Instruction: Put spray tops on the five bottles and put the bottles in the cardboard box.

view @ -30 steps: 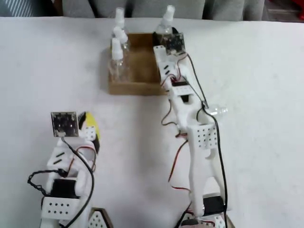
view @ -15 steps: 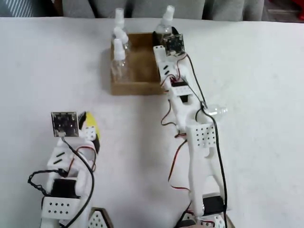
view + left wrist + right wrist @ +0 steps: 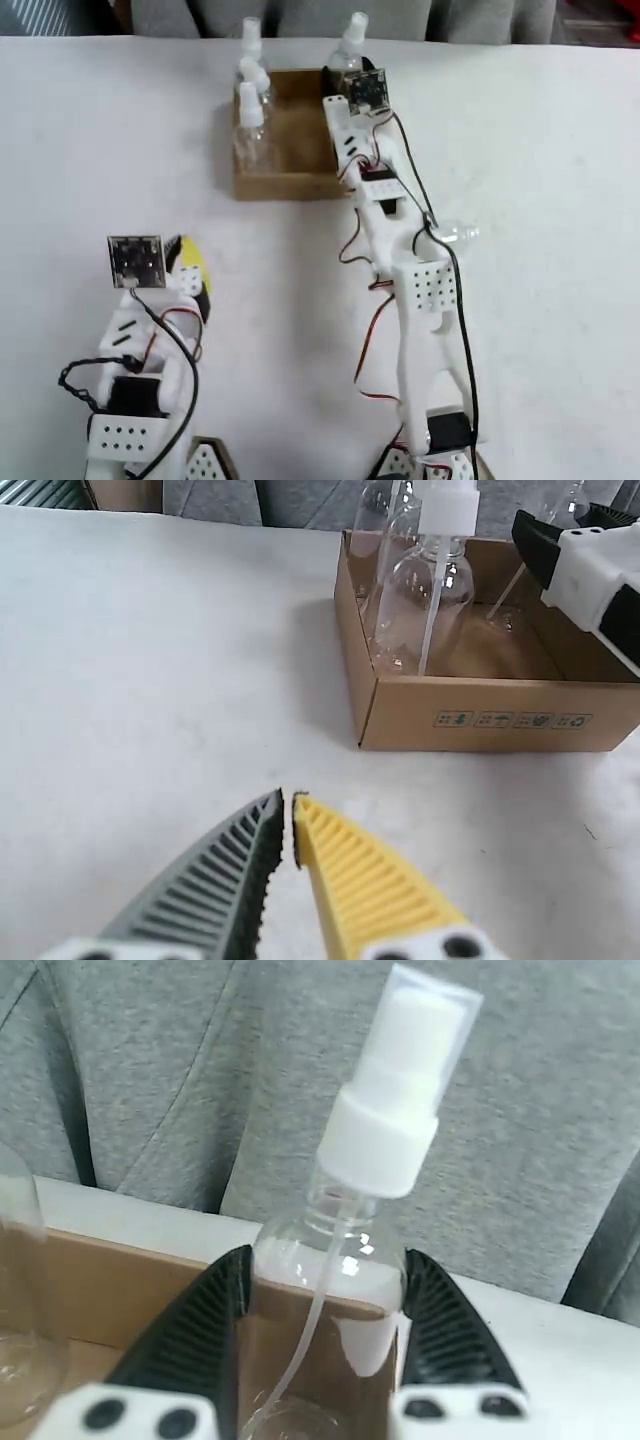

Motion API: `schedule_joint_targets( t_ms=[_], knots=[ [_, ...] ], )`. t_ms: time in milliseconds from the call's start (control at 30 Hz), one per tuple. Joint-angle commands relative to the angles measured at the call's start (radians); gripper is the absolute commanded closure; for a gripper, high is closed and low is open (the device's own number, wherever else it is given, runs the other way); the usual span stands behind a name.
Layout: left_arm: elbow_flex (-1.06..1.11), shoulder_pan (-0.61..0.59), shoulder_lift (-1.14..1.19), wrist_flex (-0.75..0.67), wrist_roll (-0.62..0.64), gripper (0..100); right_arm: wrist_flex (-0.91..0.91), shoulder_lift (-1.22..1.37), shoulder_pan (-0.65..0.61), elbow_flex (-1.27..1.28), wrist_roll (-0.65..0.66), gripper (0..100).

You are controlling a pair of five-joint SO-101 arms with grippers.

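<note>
Four of five bottles at the box

Right gripper (image 3: 327, 1260) clamps a capped bottle (image 3: 375, 1130) at the cardboard box's (image 3: 285, 185) 1 o'clock corner. Three bottles (image 3: 248, 130) line its 9 o'clock side. The fifth bottle (image 3: 458, 235) lies outside, toward 4 o'clock. Left gripper (image 3: 285, 810) is closed and empty.

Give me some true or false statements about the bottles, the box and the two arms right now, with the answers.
1. The right tool grips a bottle with a spray top on. True.
2. The left tool holds a bottle too. False: it is shut on nothing, above the table.
3. The box is empty. False: bottles stand along its side nearer the left arm.
4. A loose bottle lies on the table beside the right arm. True.
</note>
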Motion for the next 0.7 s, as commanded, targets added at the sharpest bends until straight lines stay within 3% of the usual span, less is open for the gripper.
schedule_joint_targets(
  t_ms=[0, 100, 667],
  knots=[
    [-0.003, -0.013, -0.013, -0.035, -0.012, 98, 0.019, -0.07, -0.004, 0.037, 0.012, 85.8],
    [-0.003, -0.013, -0.013, -0.035, -0.012, 98, 0.019, -0.07, -0.007, 0.04, 0.012, 81.0],
    [-0.003, -0.013, -0.013, -0.035, -0.014, 98, 0.022, -0.116, -0.015, 0.049, 0.011, 81.2]
  ],
)
